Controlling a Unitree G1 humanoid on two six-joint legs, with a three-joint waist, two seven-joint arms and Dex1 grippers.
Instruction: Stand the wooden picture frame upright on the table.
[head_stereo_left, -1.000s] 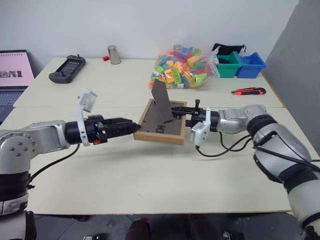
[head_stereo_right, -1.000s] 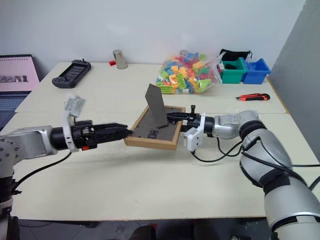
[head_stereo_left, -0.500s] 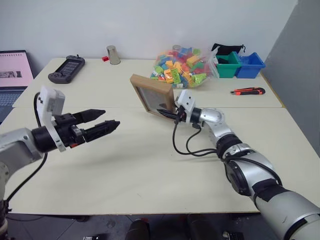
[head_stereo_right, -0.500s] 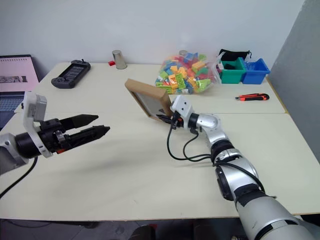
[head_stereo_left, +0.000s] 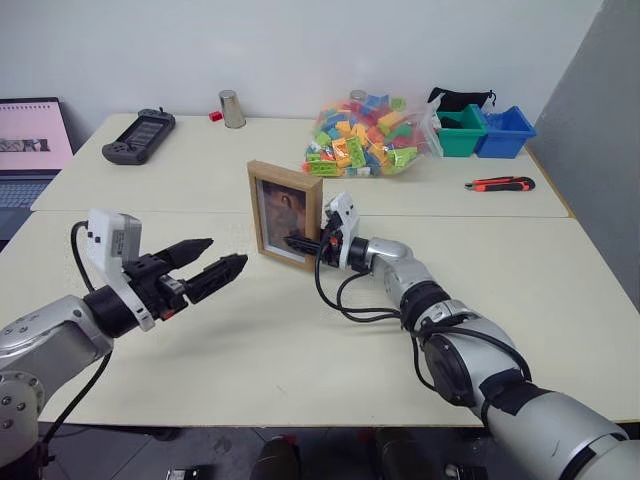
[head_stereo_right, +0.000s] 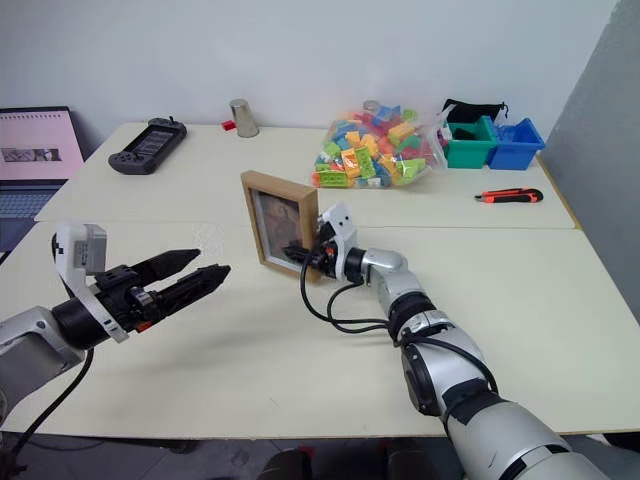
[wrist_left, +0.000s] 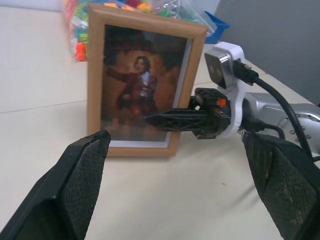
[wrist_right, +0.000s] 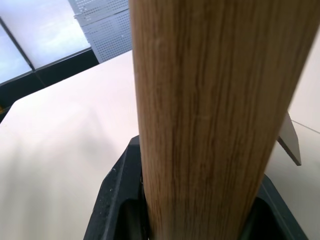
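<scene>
Picture frame (head_stereo_left: 285, 213) stands upright near the middle of the desk (head_stereo_left: 300, 350), portrait side facing the robot, bottom edge on the desktop. Right gripper (head_stereo_left: 303, 242) is clamped on the frame's right-hand side rail low down, one finger across the front of the picture, the other behind; right wrist view shows the wooden rail (wrist_right: 210, 110) sandwiched between both fingers. A grey corner of the fold-out stand (wrist_right: 289, 140) pokes out behind the rail.

Left gripper (head_stereo_left: 215, 264) is at about 8 o'clock from the frame, well apart, fingers spread wide, gripping nothing, pointed toward the frame. Left wrist view looks straight at the portrait between its two fingers (wrist_left: 70, 190).

Rest of the desk:
- bag of coloured blocks (head_stereo_left: 365, 135) at 1 o'clock from the frame
- green bin (head_stereo_left: 461, 128) and blue bin (head_stereo_left: 505, 130) at 2 o'clock, far right corner
- red-black utility knife (head_stereo_left: 498, 183) near the right edge
- game controller (head_stereo_left: 138, 135) and metal cup (head_stereo_left: 232, 108) at 10–11 o'clock along the far edge
- laptop (head_stereo_left: 30, 140) at the far left
</scene>
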